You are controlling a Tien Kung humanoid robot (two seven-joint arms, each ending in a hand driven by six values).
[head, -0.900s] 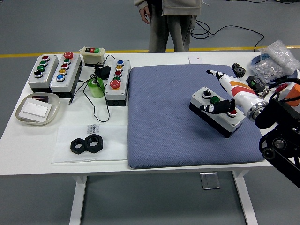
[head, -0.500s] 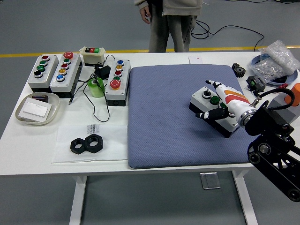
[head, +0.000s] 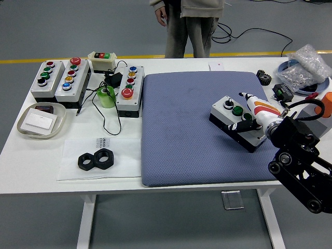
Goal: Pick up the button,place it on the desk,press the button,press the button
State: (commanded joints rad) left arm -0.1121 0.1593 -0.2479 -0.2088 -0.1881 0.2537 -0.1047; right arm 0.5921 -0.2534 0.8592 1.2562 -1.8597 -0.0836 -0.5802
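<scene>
A grey four-button box [head: 232, 118] with a black base lies at an angle on the right part of the blue mat [head: 181, 129]. Its black-and-white button [head: 227, 104] and green button [head: 238, 110] show; its right end is covered. My right hand [head: 249, 111], white and orange, lies over that right end, with one finger stretched past the box's far side and the black thumb on its near side. The fingers are spread and do not grip the box. My black right arm [head: 298, 161] comes in from the lower right. My left arm is out of view.
Several more button boxes [head: 67, 78] stand at the back left, with a green tape roll [head: 107, 96] and cables. A tray [head: 41, 120] and two black nuts [head: 96, 159] lie at the left. Gears, a bag [head: 306, 65] and an orange object lie at the right. A person stands at the far side.
My right hand has come lower and shifted a little over the right end of the box. The arm has swung lower. The box has stayed put.
</scene>
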